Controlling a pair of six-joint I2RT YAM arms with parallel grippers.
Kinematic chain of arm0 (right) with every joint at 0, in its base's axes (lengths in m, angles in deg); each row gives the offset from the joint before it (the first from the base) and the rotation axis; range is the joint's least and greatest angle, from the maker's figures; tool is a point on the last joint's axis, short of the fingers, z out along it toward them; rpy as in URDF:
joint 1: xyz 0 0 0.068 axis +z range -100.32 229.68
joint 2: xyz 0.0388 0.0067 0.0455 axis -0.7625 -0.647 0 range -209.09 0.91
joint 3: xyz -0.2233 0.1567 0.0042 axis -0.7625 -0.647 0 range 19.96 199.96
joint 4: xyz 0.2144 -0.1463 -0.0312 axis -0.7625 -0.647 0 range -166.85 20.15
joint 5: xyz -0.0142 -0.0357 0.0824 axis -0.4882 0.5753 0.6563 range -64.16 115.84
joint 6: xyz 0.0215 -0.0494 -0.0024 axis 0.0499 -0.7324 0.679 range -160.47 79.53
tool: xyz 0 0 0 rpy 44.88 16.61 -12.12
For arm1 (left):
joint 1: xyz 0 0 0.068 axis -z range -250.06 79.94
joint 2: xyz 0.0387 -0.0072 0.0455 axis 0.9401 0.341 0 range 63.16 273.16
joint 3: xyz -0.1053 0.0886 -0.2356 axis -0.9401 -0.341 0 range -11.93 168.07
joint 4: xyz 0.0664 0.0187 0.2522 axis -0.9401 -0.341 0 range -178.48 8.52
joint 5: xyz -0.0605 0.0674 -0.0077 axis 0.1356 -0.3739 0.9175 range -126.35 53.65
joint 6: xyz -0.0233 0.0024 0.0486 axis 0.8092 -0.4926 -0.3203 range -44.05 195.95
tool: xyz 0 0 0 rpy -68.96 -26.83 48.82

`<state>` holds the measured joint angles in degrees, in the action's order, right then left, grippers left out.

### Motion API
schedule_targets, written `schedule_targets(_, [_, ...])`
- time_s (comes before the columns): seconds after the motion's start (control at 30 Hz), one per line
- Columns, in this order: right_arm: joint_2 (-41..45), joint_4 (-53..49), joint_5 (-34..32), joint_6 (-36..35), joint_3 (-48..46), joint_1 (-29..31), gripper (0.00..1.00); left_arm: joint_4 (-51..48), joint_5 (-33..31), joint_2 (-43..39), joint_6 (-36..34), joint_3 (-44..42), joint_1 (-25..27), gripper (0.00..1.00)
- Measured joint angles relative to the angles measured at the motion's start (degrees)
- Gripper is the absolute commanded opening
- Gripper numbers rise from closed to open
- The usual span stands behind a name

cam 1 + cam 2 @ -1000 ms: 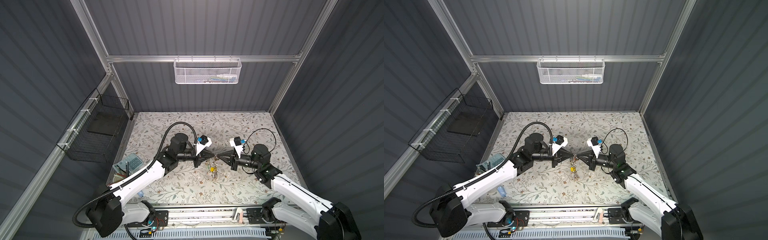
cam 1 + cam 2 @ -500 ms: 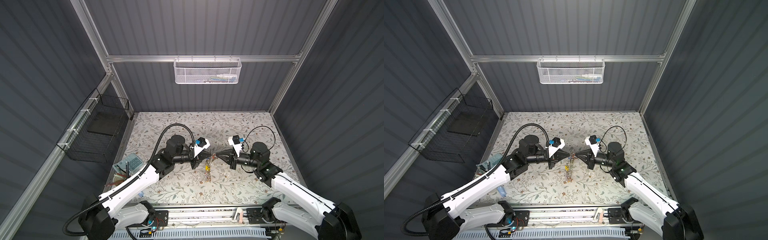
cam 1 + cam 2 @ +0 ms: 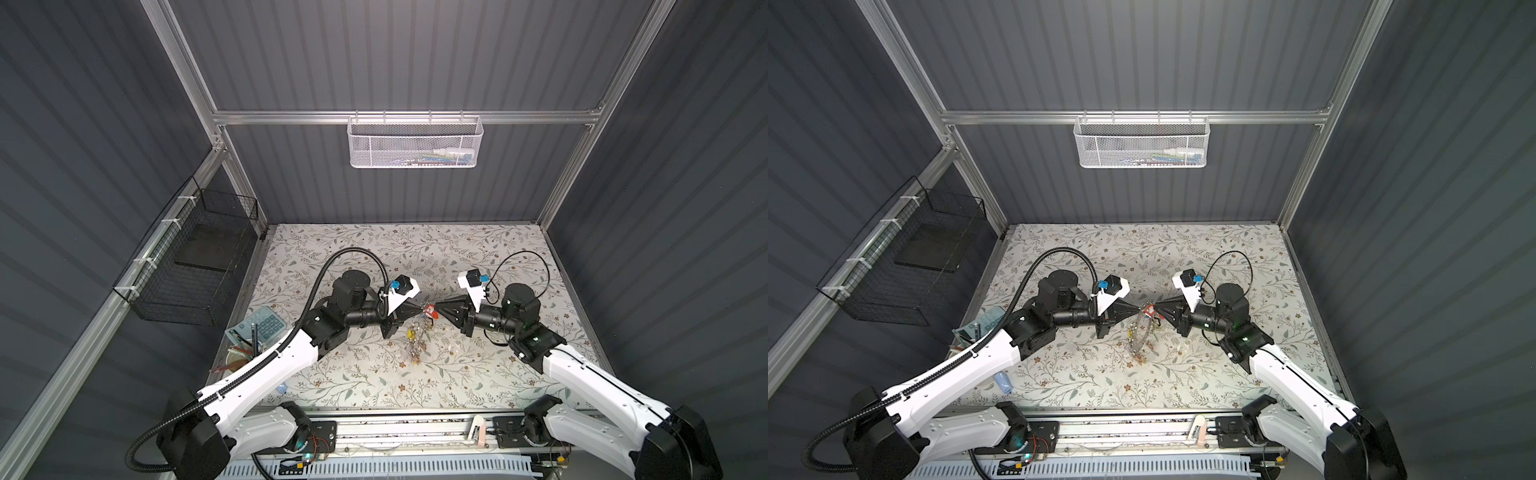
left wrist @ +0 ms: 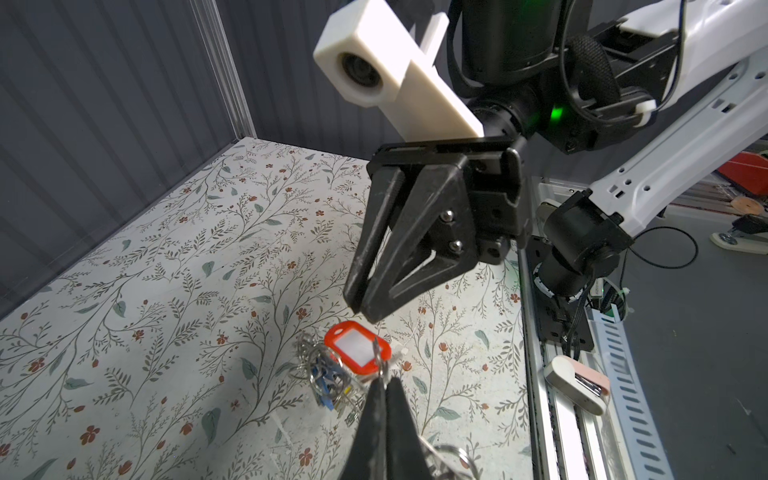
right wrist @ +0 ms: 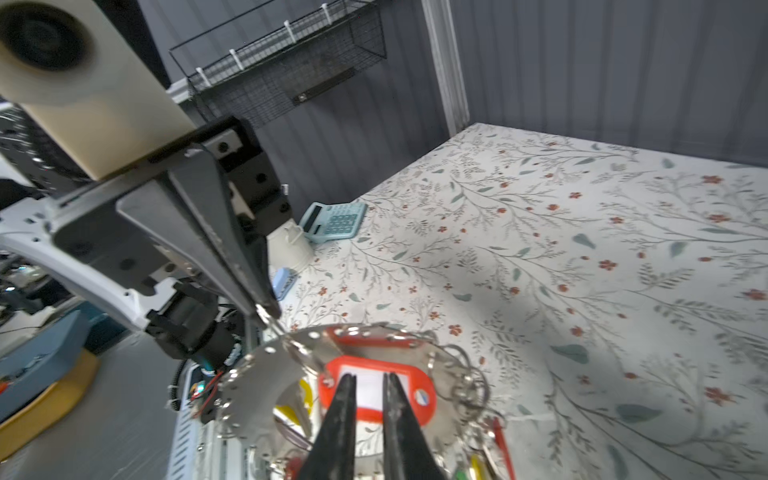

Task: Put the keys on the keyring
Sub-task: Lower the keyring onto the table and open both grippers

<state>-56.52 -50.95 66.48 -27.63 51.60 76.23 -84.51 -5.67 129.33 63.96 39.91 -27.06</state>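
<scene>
The keyring [image 3: 415, 337] [image 3: 1139, 332] is an open grey metal loop with many wire rings and coloured tags. It hangs above the table from my left gripper [image 4: 384, 380] [image 3: 419, 308], which is shut on its rim, as the right wrist view shows [image 5: 266, 309]. The keys show mainly as an orange-red tag [image 5: 409, 390] [image 4: 357, 351] [image 3: 431, 311] lying against the keyring [image 5: 266, 374]. My right gripper [image 5: 368, 376] [image 4: 362, 312] [image 3: 1156, 309] faces the left one, its jaws slightly open just in front of the tag and gripping nothing.
A light blue calculator [image 3: 264, 326] [image 5: 334, 220] and a cup of pens [image 3: 241, 357] sit at the table's left edge. A small blue object [image 3: 1004, 382] lies front left. A black wire basket [image 3: 195, 266] hangs on the left wall, a white mesh basket [image 3: 415, 141] on the back wall.
The right gripper's jaws have parted a little; earlier they were shut at the keyring. The left gripper and the hanging keyring have shifted slightly to the left.
</scene>
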Motion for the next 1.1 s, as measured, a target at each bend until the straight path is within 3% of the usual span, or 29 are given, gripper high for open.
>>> schedule_targets(0.27, [0.5,-0.6,-3.6,-0.2,0.0,0.0,0.29,0.0,0.4,0.0,0.2,0.0,-0.2,0.00])
schedule_targets(0.47, [3.4,-1.0,-10.9,-0.5,-1.1,0.0,0.53,0.3,0.4,0.2,1.2,0.0,-0.2,0.00])
schedule_targets(0.63, [7.1,-0.9,-18.5,-0.6,-3.6,-0.3,0.66,2.8,0.1,1.9,2.9,0.0,-0.2,0.00])
schedule_targets(1.1, [8.9,-0.8,-31.1,0.0,-5.3,-0.9,0.79,11.9,-3.5,18.6,10.0,8.3,0.6,0.00])
